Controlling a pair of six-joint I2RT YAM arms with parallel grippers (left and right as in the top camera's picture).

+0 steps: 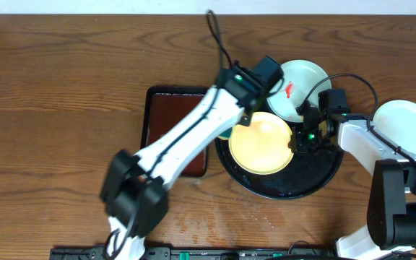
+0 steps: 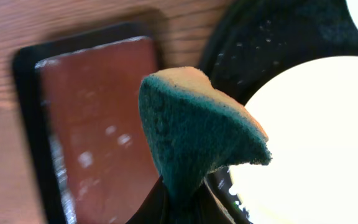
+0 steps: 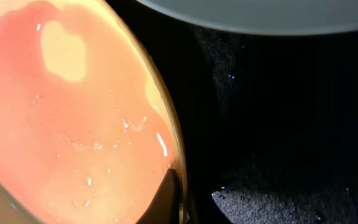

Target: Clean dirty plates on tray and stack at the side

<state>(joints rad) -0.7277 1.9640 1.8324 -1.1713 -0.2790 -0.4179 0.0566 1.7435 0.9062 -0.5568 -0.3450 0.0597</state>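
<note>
Green sponge (image 2: 194,134), yellow plate (image 1: 262,142), black tray (image 1: 310,178)

We see yellow plate (image 1: 262,144) on black tray (image 1: 316,179), smeared white plate (image 1: 302,76) behind it, another white plate (image 1: 404,128) right of tray.

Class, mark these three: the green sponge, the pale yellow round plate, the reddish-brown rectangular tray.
Green sponge (image 2: 197,134), left wrist view, green face.
Pale yellow round plate (image 1: 262,143), overhead view, its bare centre.
Reddish-brown rectangular tray (image 1: 166,112), overhead view, bare inner floor.

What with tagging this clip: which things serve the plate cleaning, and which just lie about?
In the job: pale yellow plate, smeared white plate, white plate off the tray, black tray, sponge.
Lying about: reddish-brown tray.
</note>
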